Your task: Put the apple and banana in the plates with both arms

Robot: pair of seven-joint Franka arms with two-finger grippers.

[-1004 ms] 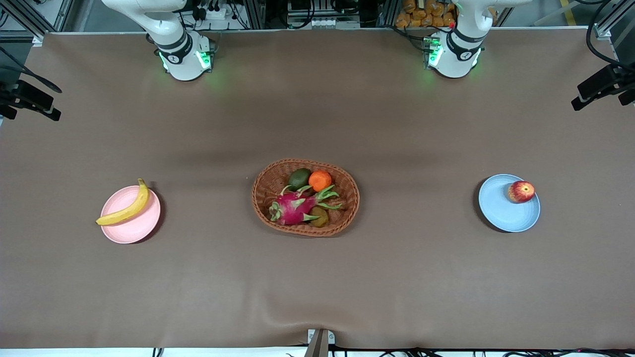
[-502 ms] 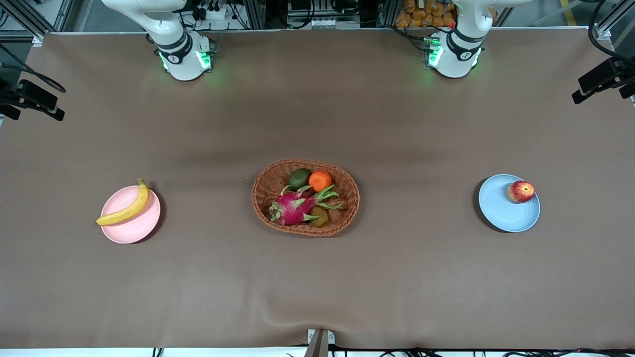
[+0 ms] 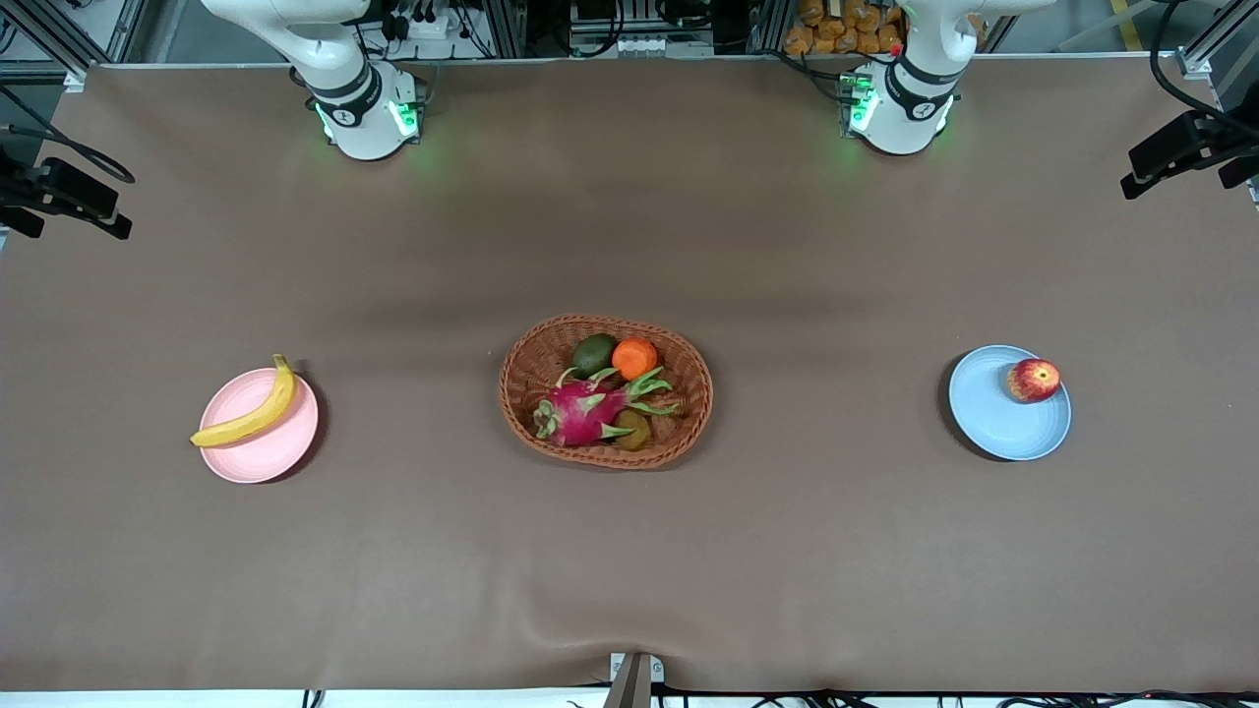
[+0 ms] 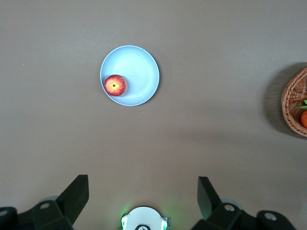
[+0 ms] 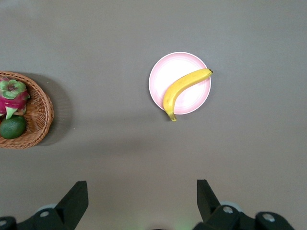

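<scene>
Toward the right arm's end of the table (image 3: 629, 551), banana (image 3: 246, 415) lies across pink plate (image 3: 280, 454); toward the left arm's end, apple (image 3: 1034, 380) sits at blue plate's (image 3: 993, 418) rim. Wicker basket (image 3: 684, 433) w/ dragon fruit (image 3: 580, 411) mid-table. Both arms wait raised: left gripper (image 4: 143, 196) and right gripper (image 5: 142, 194) w/ fingers spread, holding nothing.
</scene>
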